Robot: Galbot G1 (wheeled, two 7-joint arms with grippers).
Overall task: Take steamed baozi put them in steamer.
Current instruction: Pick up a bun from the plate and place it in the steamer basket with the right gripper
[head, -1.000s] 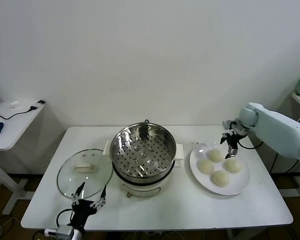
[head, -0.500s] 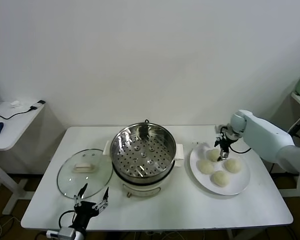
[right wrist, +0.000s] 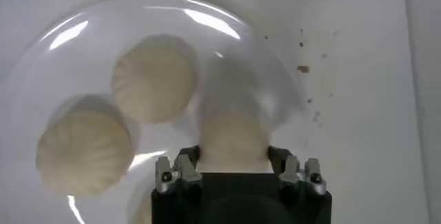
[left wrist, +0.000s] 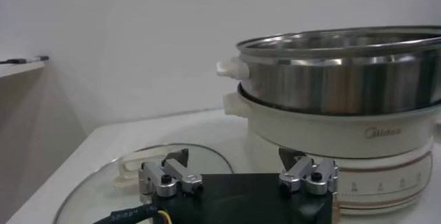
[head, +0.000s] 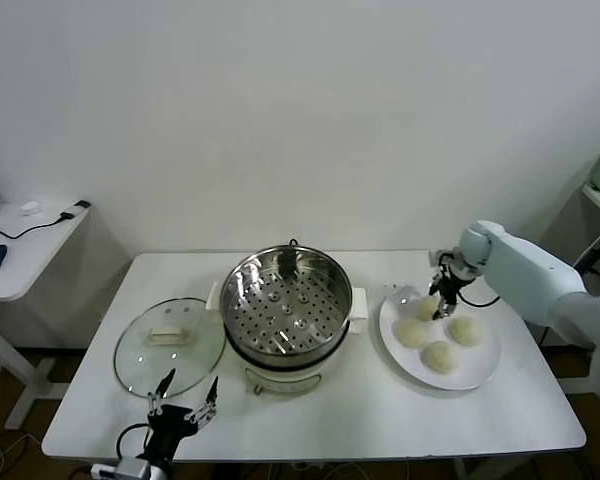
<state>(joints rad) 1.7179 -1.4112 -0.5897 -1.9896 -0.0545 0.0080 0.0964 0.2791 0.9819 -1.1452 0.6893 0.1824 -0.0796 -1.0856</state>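
Four cream-white steamed baozi lie on a white plate (head: 483, 372) at the table's right. My right gripper (head: 442, 300) is down at the plate's far left part, shut on one baozi (head: 425, 308). The right wrist view shows this baozi (right wrist: 234, 132) pressed between my right gripper's (right wrist: 234, 151) two fingers, with two others (right wrist: 153, 79) (right wrist: 83, 153) beside it on the plate (right wrist: 69, 60). The steamer (head: 286, 300), a shiny steel pot with a perforated tray on a cream base, stands in the table's middle and holds nothing. My left gripper (head: 183, 398) is open and idle at the front left.
A round glass lid (head: 170, 345) lies flat left of the steamer. In the left wrist view my left gripper (left wrist: 234, 155) sits low by the lid (left wrist: 103, 177), with the steamer (left wrist: 344, 74) close behind. A side table stands at the far left.
My right gripper has moved left and down from above the plate onto the far-left baozi and closed on it. The left arm has shifted only slightly.
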